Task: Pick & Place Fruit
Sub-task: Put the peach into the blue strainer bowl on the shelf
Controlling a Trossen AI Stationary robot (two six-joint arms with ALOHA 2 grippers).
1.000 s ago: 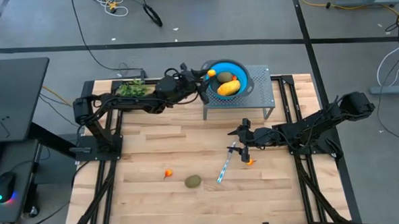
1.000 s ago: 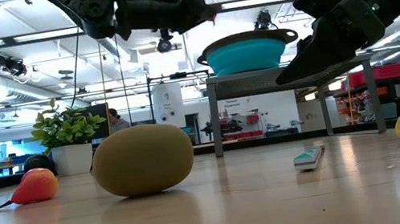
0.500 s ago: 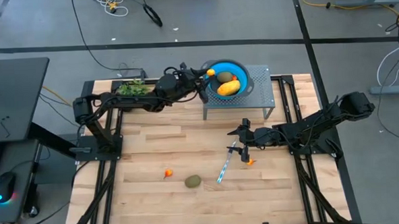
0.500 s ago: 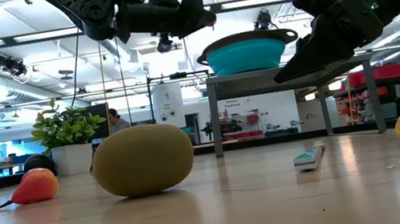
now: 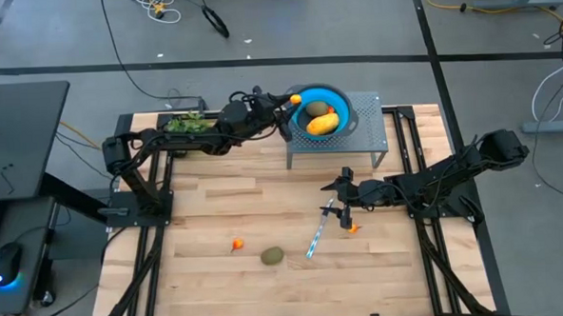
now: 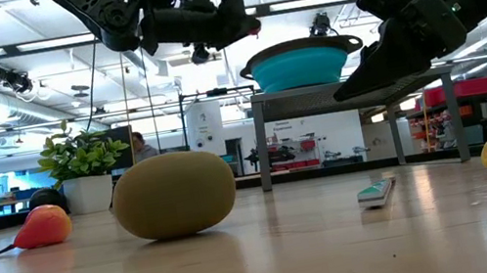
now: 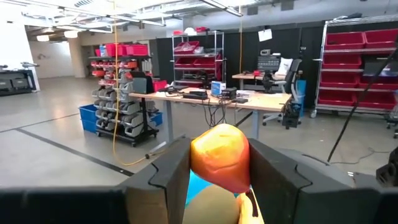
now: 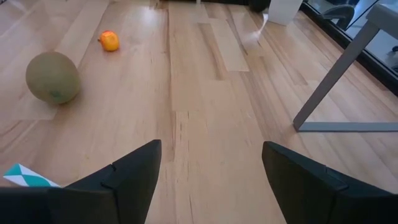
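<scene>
My left gripper (image 5: 291, 106) is raised at the left rim of the blue bowl (image 5: 340, 100), shut on a small orange-yellow fruit (image 5: 297, 101). The bowl stands on a grey metal stand (image 5: 362, 140). It holds the yellow-orange oblong (image 5: 323, 124), a kiwi (image 5: 315, 110) and an orange-red bit (image 5: 332, 108). My right gripper (image 5: 336, 198) hovers open above the table, right of centre. On the table lie a second kiwi (image 5: 272, 256), an orange bit (image 5: 237, 244) and another orange bit (image 5: 352, 228). My left gripper pinches the small orange-yellow fruit (image 7: 221, 155) between its two fingers (image 7: 171, 177), one on each side of it. The fingers come roughly level from the table's left. The fruit is lifted clear, above the kiwi (image 7: 211, 205) in the bowl.
A silver-blue utensil (image 5: 315, 235) lies between the right gripper and the table kiwi. The green plant (image 5: 185, 124) stands at the far left edge, under the left arm. The stand's leg (image 8: 336, 81) shows ahead of the right gripper. Bare wood lies in the table's middle and near part.
My left arm has shifted slightly toward the table's far edge, still holding the small fruit at the bowl's left rim. The right arm and the fruit on the table have kept still.
</scene>
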